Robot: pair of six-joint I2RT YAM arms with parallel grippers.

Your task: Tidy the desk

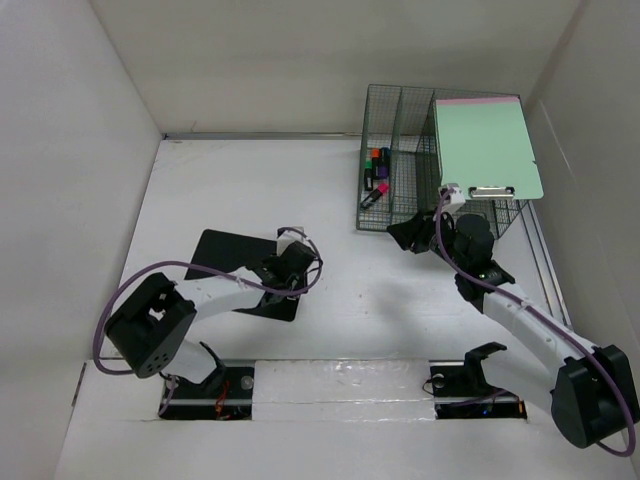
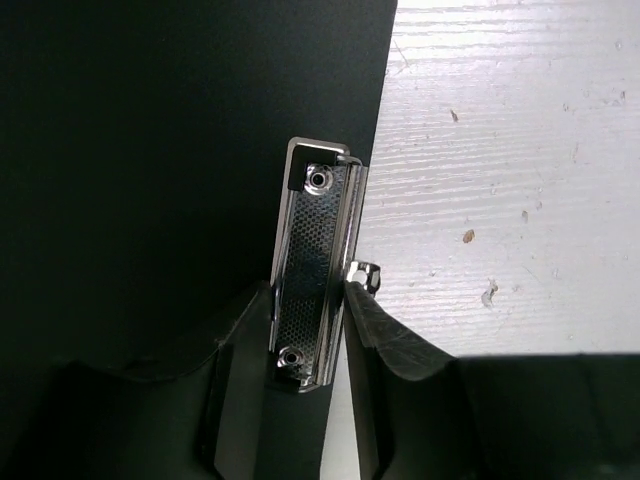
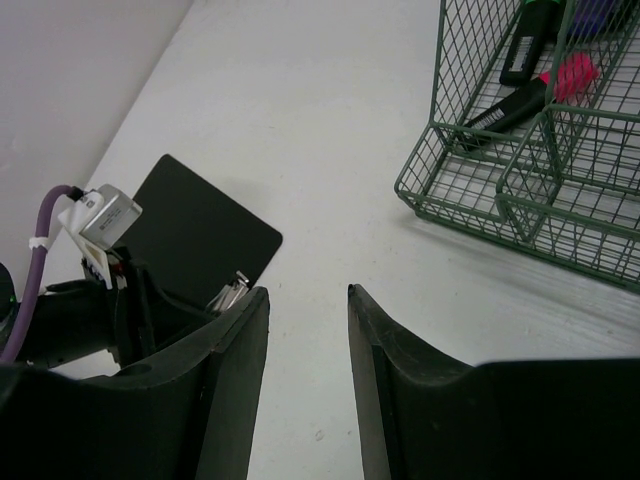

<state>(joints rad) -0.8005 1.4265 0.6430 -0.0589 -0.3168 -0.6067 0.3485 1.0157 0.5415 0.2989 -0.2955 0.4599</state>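
left gripper is down on a black clipboard, its fingers touching both long sides of the metal clip, so it looks clamped on the clip. the clipboard lies flat on the desk and spreads to the gripper's left and ahead, with bare white desk to its right. right gripper has its fingers apart with nothing between them, over bare desk. the green wire organizer sits ahead and right of it, near but not touching. highlighters lie in the organizer's left compartment. from the top view a light green clipboard stands tilted in the organizer's right side, beyond the right gripper. the left gripper and black clipboard are off to the right gripper's left, well apart.
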